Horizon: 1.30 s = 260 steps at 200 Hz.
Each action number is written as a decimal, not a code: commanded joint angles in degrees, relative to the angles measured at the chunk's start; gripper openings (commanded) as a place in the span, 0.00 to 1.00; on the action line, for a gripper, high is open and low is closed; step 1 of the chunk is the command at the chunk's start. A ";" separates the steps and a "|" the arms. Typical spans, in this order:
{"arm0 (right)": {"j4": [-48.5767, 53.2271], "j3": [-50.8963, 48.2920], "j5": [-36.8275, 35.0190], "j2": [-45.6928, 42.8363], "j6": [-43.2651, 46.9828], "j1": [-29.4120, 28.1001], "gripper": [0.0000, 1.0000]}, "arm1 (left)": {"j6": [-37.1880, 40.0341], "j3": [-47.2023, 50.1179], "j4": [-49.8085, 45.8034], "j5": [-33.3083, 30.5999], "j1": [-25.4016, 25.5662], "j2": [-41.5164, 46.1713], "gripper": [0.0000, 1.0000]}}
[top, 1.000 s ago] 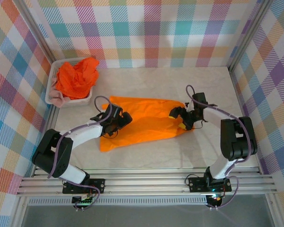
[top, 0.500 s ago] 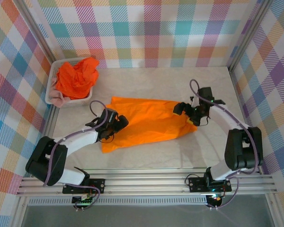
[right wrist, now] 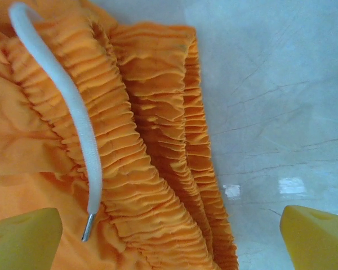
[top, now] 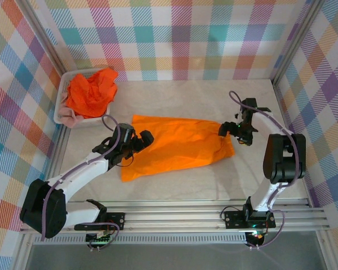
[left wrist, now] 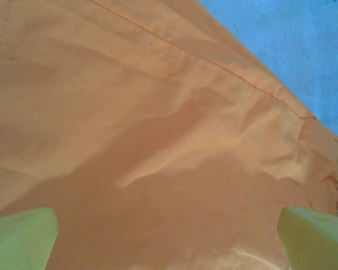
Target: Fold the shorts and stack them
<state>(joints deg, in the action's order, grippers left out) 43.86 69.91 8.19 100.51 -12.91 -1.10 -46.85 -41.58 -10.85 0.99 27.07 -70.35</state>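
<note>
Spread orange shorts [top: 177, 146] lie flat mid-tabletop [top: 174, 98], long axis left-right, gathered waistband [right wrist: 152, 157] at the right end. Left gripper [top: 142, 138] is over the shorts' left end and released: in the wrist view its pads [left wrist: 22, 236] sit wide apart with smooth cloth and a seam between them. Can't tell if it touches the cloth. Right gripper [top: 228, 128] is at the waistband's far corner, also released, with pads [right wrist: 25, 236] spread at the frame's corners. White drawstring [right wrist: 73, 107] with a metal tip lies across the waistband, bare tabletop just right of it. White basket [top: 59, 109] in the far-left corner holds the second orange shorts [top: 90, 90], bunched up, with pink shorts [top: 70, 116] peeking out at its near edge.
</note>
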 commanded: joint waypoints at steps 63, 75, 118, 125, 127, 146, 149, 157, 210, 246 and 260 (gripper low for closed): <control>0.12 1.76 7.70 7.09 3.70 -0.19 0.78 | 1.41 1.34 -0.93 0.32 -0.45 0.67 1.00; 0.01 1.98 7.03 8.17 4.05 -0.22 0.73 | 1.48 1.42 -1.01 0.24 -0.48 0.78 1.00; -0.99 1.60 5.77 9.91 4.47 -0.30 0.42 | 1.72 1.61 -1.89 -0.86 -0.62 2.14 1.00; -1.43 1.31 4.88 9.63 4.55 -0.26 0.36 | 1.70 1.57 -2.04 -0.99 -0.69 2.53 1.00; -1.54 1.18 4.64 9.51 4.64 -0.23 0.34 | 1.75 1.59 -2.13 -1.04 -0.70 2.61 1.00; -2.33 0.43 2.43 8.56 6.04 -0.28 0.16 | 1.60 1.54 -2.61 -1.66 -0.94 4.08 1.00; -2.31 0.41 1.99 8.29 6.31 -0.28 0.13 | 1.60 1.47 -2.80 -1.80 -0.96 4.37 1.00; -2.28 0.32 0.37 7.75 7.01 -0.29 0.08 | 1.46 1.42 -3.17 -2.28 -1.13 5.37 1.00; 4.80 5.49 -13.99 1.03 11.44 -0.80 0.00 | 3.01 0.11 -8.03 -2.32 -3.83 11.12 1.00; 13.98 15.24 -29.85 -4.35 16.53 -4.44 0.00 | 6.28 -0.05 -7.41 1.15 -4.31 13.01 1.00; 17.38 19.29 -36.48 -5.13 17.99 -6.38 0.00 | 6.56 0.35 -5.90 2.80 -4.33 13.50 1.00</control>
<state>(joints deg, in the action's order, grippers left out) 53.15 82.72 -13.82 99.37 0.38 -4.47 -42.96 -40.71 -17.47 0.54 23.09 -58.63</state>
